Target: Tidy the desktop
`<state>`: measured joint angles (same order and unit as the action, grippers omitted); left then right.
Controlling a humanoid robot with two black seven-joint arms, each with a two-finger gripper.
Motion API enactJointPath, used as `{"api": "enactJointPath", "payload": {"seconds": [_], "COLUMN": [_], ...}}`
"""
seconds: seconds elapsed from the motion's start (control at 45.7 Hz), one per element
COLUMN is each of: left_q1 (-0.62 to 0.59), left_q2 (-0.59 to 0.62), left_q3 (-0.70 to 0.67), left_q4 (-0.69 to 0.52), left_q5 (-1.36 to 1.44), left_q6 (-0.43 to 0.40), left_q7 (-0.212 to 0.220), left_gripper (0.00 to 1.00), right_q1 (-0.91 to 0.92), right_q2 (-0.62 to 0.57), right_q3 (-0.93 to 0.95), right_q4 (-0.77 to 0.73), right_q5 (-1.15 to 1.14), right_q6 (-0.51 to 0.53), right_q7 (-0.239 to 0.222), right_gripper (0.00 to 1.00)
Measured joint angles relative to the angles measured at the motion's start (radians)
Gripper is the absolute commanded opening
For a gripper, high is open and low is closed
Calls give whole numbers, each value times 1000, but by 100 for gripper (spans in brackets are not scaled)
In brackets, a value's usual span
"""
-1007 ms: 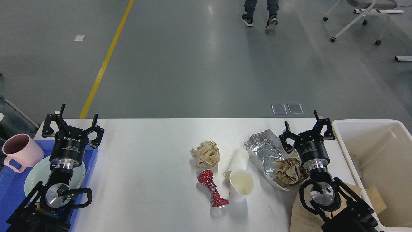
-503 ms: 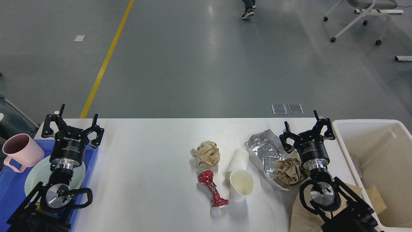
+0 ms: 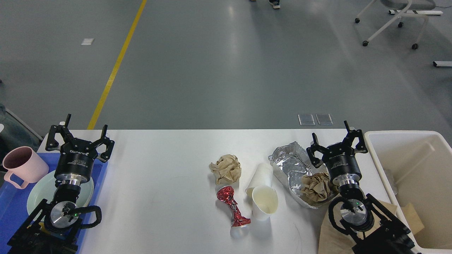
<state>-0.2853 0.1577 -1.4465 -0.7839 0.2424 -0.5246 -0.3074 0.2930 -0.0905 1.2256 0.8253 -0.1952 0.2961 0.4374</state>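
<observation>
The white desktop [image 3: 162, 165] holds litter in its middle and right. A crumpled brown paper ball [image 3: 226, 168] lies beside two white paper cups [image 3: 263, 197], one lying on its side, and a crushed red can [image 3: 233, 208]. A crumpled foil tray [image 3: 291, 165] holds a second brown paper ball [image 3: 316, 187]. My left gripper [image 3: 80, 133] is open and empty over the blue tray's far edge. My right gripper [image 3: 334, 141] is open and empty just right of the foil tray.
A blue tray [image 3: 14, 208] at the left holds a pink mug [image 3: 22, 169] and a pale green plate [image 3: 39, 192]. A cream-white bin [image 3: 416, 176] stands at the right edge. Brown cardboard [image 3: 330, 236] lies at the front right. An office chair [image 3: 395, 17] stands on the floor beyond.
A person walking across the floor at the top has moved away and almost left the view. Neither arm nor any object on the desktop has moved.
</observation>
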Motion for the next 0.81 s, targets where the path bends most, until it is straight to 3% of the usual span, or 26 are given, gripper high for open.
{"api": "enactJointPath", "payload": {"seconds": [0.81], "left_q1": [2], "left_q2": [0], "left_q3": [1], "left_q4": [0], "left_q5": [0], "left_q6": [0], "left_q7": [1], "left_gripper": [97], "right_q1": [13], "right_q2": [1], "right_q3": [1], "right_q4": [11], "right_q5": [2], "right_q6": [9], "right_q7": [0], "right_gripper": [100]}}
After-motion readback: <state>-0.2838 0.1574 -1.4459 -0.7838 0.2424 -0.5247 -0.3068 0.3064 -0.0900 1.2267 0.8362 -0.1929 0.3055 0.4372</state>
